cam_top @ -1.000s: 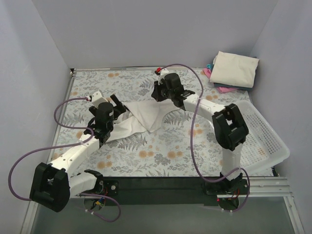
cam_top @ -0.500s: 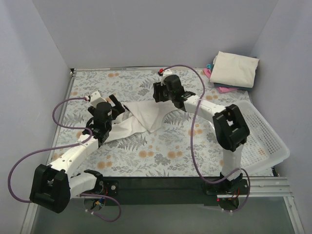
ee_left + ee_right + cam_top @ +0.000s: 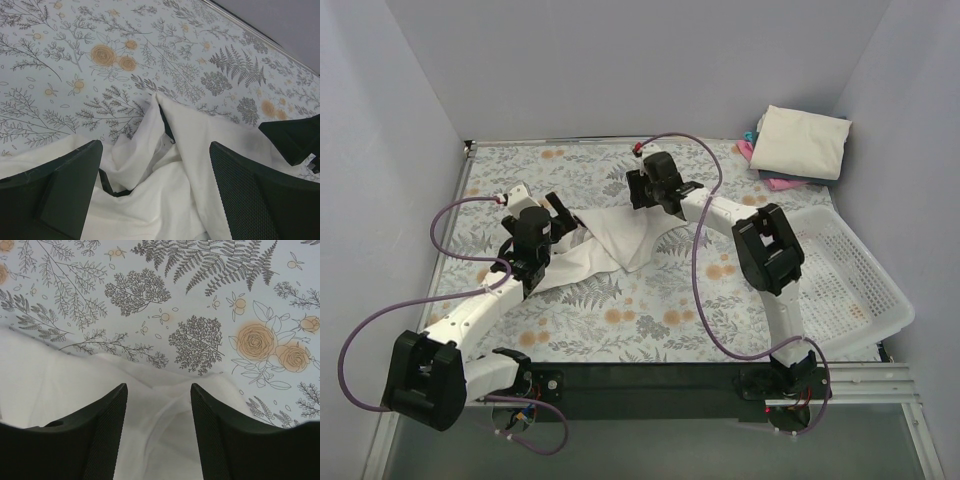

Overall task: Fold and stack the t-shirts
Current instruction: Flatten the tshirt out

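Floral table [image 3: 650,310] bears t-shirt [image 3: 615,240] beneath left pincer [image 3: 155,150] and right pincer [image 3: 158,390]

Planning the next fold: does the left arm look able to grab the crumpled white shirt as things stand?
Probably yes. The left gripper hangs open right over the crumpled shirt, with nothing visible between it and the cloth.

The t-shirt [image 3: 190,150] is soft, matt, creased white cloth. The table cover [image 3: 75,60] looks smooth, printed, matt. The left gripper [image 3: 155,155] has matt black plastic fingers [image 3: 255,200], 1 finely dimpled.
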You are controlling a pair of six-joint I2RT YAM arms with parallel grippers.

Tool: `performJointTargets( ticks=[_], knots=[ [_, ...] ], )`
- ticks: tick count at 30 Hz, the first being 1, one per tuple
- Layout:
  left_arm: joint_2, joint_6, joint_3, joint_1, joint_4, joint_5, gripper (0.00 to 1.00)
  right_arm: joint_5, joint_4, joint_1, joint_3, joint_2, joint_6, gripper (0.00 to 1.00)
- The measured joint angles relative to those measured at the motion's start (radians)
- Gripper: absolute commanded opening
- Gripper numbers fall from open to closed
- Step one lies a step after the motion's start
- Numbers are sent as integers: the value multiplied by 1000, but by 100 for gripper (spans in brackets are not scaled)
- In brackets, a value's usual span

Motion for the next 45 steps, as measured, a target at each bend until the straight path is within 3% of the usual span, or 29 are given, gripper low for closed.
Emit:
performJointTargets(
  ticks=[3, 15, 17, 18, 19, 21, 30, 36, 45],
  knots=[
    [2, 3, 0, 0, -1, 0, 81, 5, 0, 1, 27, 34, -3, 43],
    [6, 6, 1, 0, 5, 0, 81, 102, -45, 11, -40, 48, -10, 43],
    [13, 6, 1, 0, 6, 1, 81, 111, -45, 14, -54, 34, -10, 35],
    [16, 6, 1, 0, 6, 1, 81, 114, -46, 17, -60, 27, -10, 28],
    [17, 6, 1, 0, 6, 2, 81, 118, -47, 19, -62, 24, -10, 13],
    [17, 6, 1, 0, 11, 3, 81, 125, -47, 20, -63, 23, -11, 2],
    [36, 18, 2, 0, 25, 4, 81, 121, -70, 21, -60, -5, -32, 1],
    [36, 32, 2, 2, 28, -2, 82, 57, -45, 22, -172, -309, -78, 1],
    [36, 31, 2, 14, 50, 14, 82, -125, 119, 25, -582, -890, -100, 1]
  ],
)
